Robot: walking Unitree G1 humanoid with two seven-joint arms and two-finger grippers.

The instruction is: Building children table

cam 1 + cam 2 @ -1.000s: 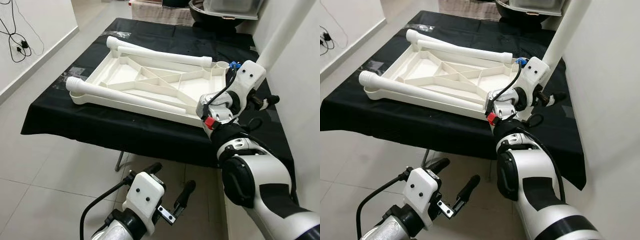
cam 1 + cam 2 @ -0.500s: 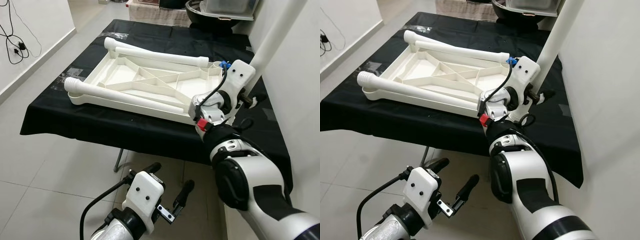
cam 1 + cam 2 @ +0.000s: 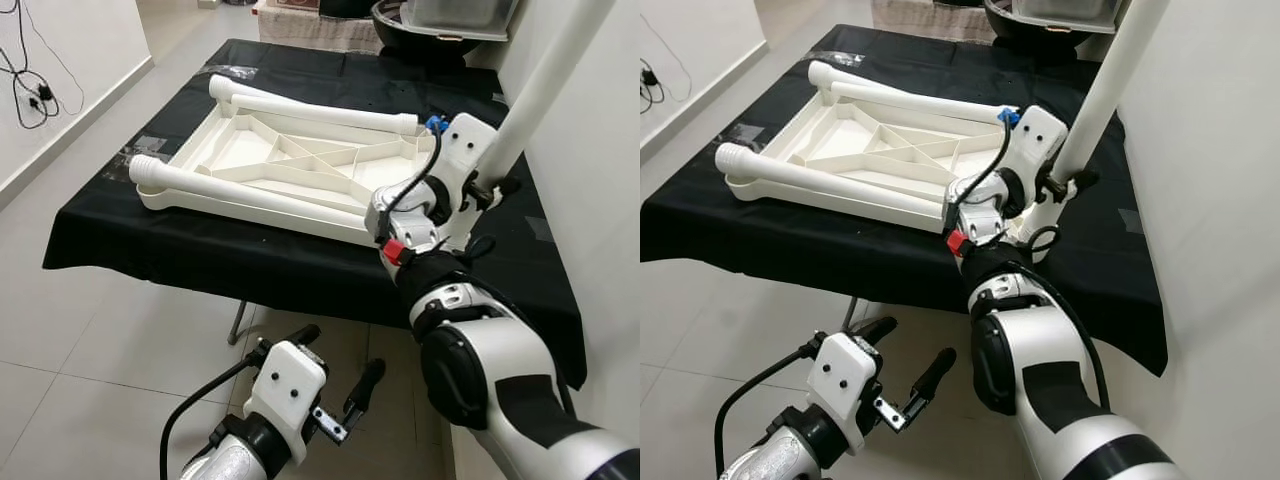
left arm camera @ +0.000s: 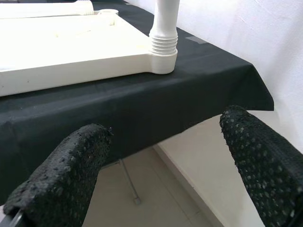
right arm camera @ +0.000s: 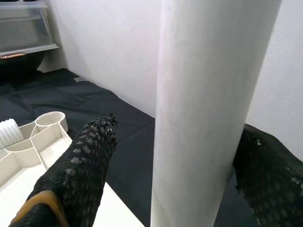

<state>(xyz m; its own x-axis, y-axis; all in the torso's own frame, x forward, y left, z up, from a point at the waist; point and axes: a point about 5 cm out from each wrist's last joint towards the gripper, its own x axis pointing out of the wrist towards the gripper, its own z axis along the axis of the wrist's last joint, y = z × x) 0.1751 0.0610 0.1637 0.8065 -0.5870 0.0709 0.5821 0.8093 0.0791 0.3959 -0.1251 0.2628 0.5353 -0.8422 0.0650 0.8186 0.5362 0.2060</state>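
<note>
Tabletop: the white moulded-plastic children's tabletop (image 3: 300,165) lies upside down, ribbed underside up, on the black cloth-covered work table (image 3: 150,250), centre and upper left of the head frames.

Loose legs: three long white plastic tube legs lie flat along the tabletop's long edges. The two far legs run across the upper middle; the near leg (image 3: 240,192) runs from the left edge toward the centre. None is fitted.

Standing leg: a fourth white plastic tube leg (image 3: 1095,95) rises at a tilt from the tabletop's near right corner toward the upper right of the frame. In the left wrist view its ribbed collar (image 4: 163,47) sits in the round corner socket (image 4: 162,66).

Right gripper: the right gripper (image 5: 180,161) is at that standing leg, right of centre in the head frames. Its two black fingers (image 5: 80,156) flank the tube on either side. I judge them open around it, with a clear gap between the left finger and the tube.

Left gripper: the left gripper (image 3: 335,385) hangs low over the tiled floor (image 3: 90,340), bottom centre of the frame, fingers spread wide with nothing between them.

Empty socket: a bare round socket (image 5: 49,120) shows at another corner.

Progress: early, I judge. One leg appears started in its socket and may need seating firmly. Three loose legs remain, and the table has yet to be turned upright.
</note>
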